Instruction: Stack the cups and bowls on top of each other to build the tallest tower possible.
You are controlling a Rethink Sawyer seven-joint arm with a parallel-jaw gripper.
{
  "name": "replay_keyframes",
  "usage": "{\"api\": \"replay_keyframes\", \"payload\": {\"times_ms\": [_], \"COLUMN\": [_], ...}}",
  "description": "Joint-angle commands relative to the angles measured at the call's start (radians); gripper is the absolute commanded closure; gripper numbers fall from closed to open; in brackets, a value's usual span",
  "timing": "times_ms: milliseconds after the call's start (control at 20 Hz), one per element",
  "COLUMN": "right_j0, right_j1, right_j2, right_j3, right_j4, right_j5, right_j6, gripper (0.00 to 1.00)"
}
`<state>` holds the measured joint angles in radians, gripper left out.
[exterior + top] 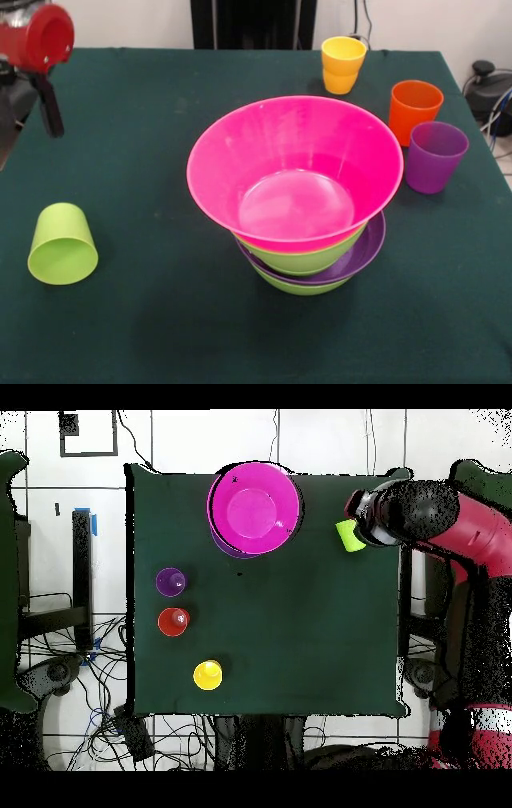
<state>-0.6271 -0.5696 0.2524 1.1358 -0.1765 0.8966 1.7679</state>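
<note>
Green-clothed table (160, 320) with four cups around the central tower (300, 192).

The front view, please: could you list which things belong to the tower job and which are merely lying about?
Job:
- tower, pink bowl on top
- yellow-orange cup
- orange cup
- purple cup
- lime green cup, on its side

Lying about:
- cables past the table edge
</note>
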Motion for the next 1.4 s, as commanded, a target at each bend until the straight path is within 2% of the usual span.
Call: {"api": "replay_keyframes", "payload": {"times_ms": [50,250,700,1150,1400], "right_j0": [0.070,0.100,0.119,0.179,0.209], "right_j1": [-0.070,-0.098,-0.101,-0.158,-0.182], "right_j2": [0.003,-0.019,-0.039,-0.087,-0.117], "right_j3": [0.013,0.012,0.000,0.005,0.038], "right_j4": [0.021,0.032,0.050,0.072,0.088], "right_j5": [0.138,0.168,0.188,0.246,0.231], "right_j6": [0.070,0.103,0.107,0.166,0.197], "gripper": [0.00,0.00,0.00,0.00,0.00]}}
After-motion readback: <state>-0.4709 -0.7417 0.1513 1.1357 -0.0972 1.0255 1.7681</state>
